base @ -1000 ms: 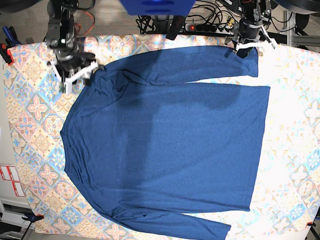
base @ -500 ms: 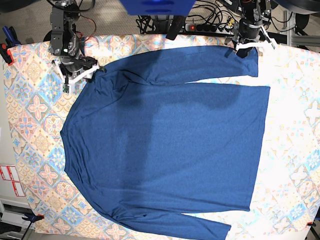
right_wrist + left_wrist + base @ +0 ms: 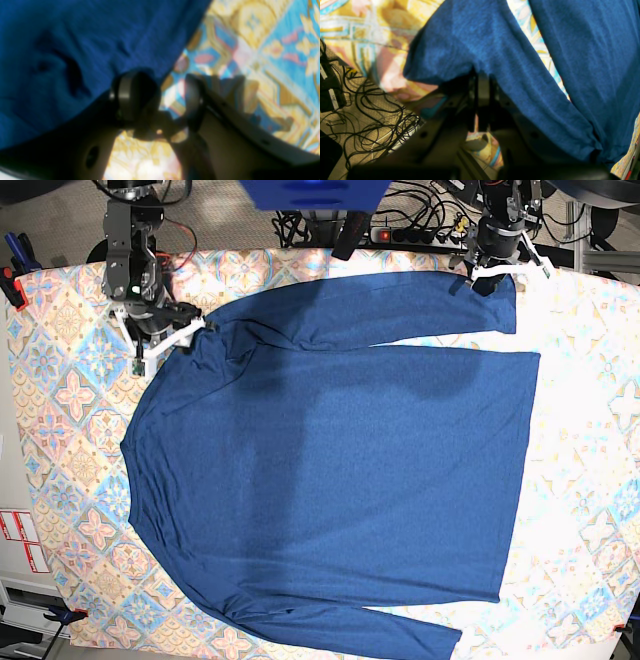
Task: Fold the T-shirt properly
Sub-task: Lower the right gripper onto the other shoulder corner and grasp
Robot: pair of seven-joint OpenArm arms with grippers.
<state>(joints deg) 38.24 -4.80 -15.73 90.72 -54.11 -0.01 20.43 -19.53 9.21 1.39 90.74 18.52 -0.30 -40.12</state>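
Left gripper (image 3: 496, 268) I've got pinched on the sleeve cuff of the T-shirt (image 3: 330, 470), spread flat on the tablecloth (image 3: 60, 390), right gripper (image 3: 165, 340) wide beside the shoulder edge; sleeve-fold step, next needs right closing on fabric.

A plain, dark navy-blue long-sleeved knit shirt (image 3: 340, 470) with a faintly heathered surface and no print was seen. Beneath it, a pastel tablecloth (image 3: 70, 410) was patterned with ornate tile medallions in light blue, yellow, pink and orange. Black gripper fingers (image 3: 150, 340) were mounted on black arms.
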